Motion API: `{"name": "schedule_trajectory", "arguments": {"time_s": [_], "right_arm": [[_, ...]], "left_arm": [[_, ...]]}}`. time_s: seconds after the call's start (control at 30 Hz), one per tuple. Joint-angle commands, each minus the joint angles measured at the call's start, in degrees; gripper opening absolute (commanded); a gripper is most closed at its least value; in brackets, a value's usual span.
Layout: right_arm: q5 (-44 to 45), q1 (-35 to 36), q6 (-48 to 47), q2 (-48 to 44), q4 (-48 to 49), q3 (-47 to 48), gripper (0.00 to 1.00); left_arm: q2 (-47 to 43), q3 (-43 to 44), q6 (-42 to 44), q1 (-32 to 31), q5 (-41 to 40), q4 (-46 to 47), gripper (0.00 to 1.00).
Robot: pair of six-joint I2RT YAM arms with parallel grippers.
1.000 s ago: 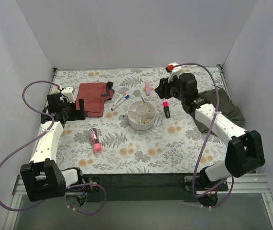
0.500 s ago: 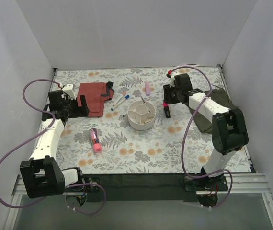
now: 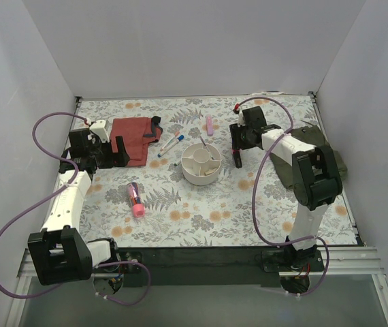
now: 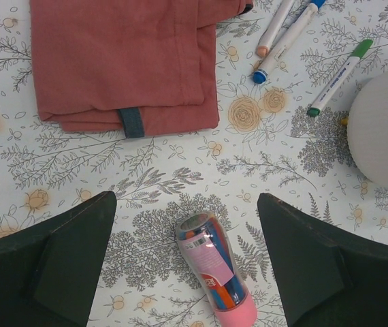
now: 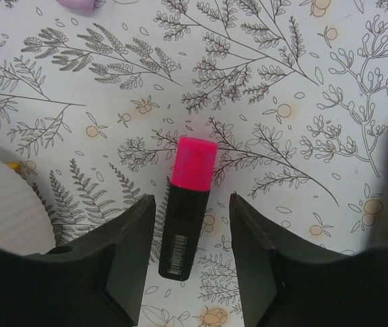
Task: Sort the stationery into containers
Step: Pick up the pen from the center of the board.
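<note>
Presently the right gripper [image 5: 190, 225] is open just wide enough to straddle the black highlighter [image 5: 186, 218]. It grips nothing, and no contact with the barrel is evident. The highlighter lies flat on the table [image 5: 303, 102], just beside the white organiser [image 3: 201, 178]. It sits slightly askew between the jaws, nearer the finger on the organiser's side.

Risk: that finger would likely meet the barrel first on closing, so the highlighter could roll or pivot out. A descent drifting sideways could also clip the organiser's rim.

The left gripper [image 4: 186, 204] is wide open and empty above a pink-capped tube [image 4: 216, 269].
</note>
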Motion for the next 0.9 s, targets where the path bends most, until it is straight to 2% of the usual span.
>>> {"name": "schedule_trajectory", "arguments": {"time_s": [0.0,0.33,0.43,0.47,0.53,0.67,0.8,0.87], "right_arm": [[1.25,0.45,-0.51,2.43,0.73,2.53,0.56],[0.19,0.45,0.18,8.42,1.61,6.05,0.56],[0.02,0.80,0.18,8.77,2.05,5.26,0.44],[0.02,0.80,0.01,8.69,2.05,4.48,0.35],[0.02,1.15,0.01,7.72,2.05,3.51,0.29],[0.19,1.50,-0.61,5.44,2.05,1.04,0.01],[-0.51,1.33,-1.66,-0.26,1.70,0.42,0.01],[-4.02,1.24,-1.66,-3.17,1.79,0.95,0.01]], "left_arm": [[-1.43,1.08,-0.42,-0.28,-0.76,0.54,0.86],[-1.87,0.90,0.63,-0.28,-1.65,0.19,0.86],[-1.43,0.81,0.45,-0.37,-1.47,0.10,0.86],[-1.43,0.81,0.28,-0.28,-0.95,0.10,0.86],[-1.26,0.90,0.19,-0.28,-0.60,0.19,0.86],[-1.43,0.29,-0.16,-0.37,-0.07,1.42,0.86],[-1.17,-0.06,-0.25,-0.37,0.81,2.47,0.86],[-1.08,-0.85,-0.25,-0.37,0.99,4.05,0.86]]}}
